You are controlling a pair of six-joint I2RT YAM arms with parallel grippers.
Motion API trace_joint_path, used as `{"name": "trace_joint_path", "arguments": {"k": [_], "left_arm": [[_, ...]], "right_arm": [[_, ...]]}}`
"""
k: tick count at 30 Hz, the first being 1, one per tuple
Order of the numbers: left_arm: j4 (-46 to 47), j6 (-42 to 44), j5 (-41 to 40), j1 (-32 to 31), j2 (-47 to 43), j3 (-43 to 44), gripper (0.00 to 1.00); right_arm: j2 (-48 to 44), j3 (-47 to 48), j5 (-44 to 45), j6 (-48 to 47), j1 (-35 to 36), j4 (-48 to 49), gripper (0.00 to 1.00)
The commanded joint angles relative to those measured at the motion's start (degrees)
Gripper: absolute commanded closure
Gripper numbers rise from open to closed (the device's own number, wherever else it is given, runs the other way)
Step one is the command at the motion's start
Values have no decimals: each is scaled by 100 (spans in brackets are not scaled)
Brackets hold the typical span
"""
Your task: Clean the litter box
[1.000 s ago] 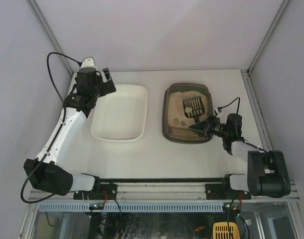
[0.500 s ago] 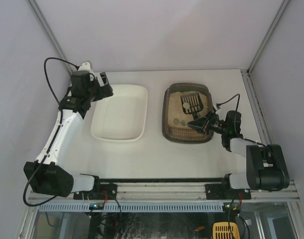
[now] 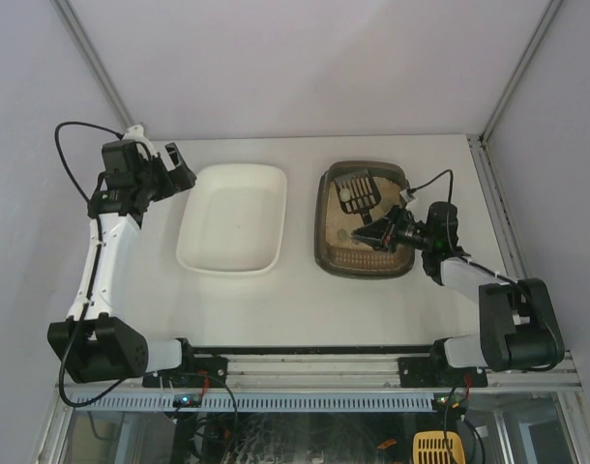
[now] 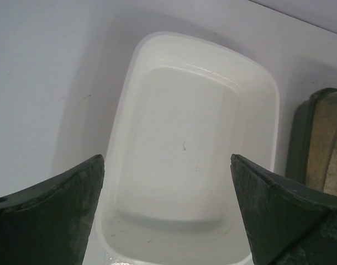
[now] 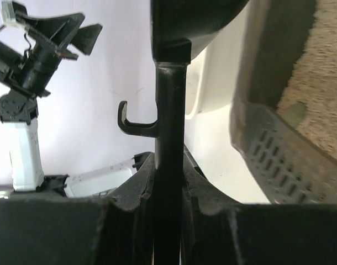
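The dark brown-grey litter box (image 3: 363,270) with beige litter stands at the right of the table. My right gripper (image 3: 380,233) is shut on the handle of a black slotted scoop (image 3: 359,188). The scoop head is over the far left part of the box, with a pale lump (image 3: 346,192) on it. In the right wrist view the handle (image 5: 169,127) runs straight up from between my fingers (image 5: 168,190), and the box's slotted rim (image 5: 279,160) is on the right. My left gripper (image 3: 179,164) is open and empty, left of the white tray.
A plain white tray (image 3: 232,261) lies left of the litter box; it fills the left wrist view (image 4: 157,61), with the litter box's edge (image 4: 301,143) at the right. Walls enclose the table at the back and both sides.
My right gripper has pushed the scoop toward the far left of the litter box, and a pale lump now lies on it. My left arm has swung left, away from the white tray.
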Motion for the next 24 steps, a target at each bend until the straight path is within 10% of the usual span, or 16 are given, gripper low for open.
{"name": "trace_joint_path", "arguments": {"k": [1, 11, 24], "left_arm": [[-332, 323, -658, 20, 45, 773, 0], [-836, 513, -863, 18, 272, 1253, 0], [-1456, 892, -403, 426, 864, 1492, 0]], "right_arm": [[-239, 184, 35, 19, 13, 298, 100], [-186, -145, 36, 566, -242, 1159, 100], [1204, 4197, 2322, -3052, 2718, -5276, 100]]}}
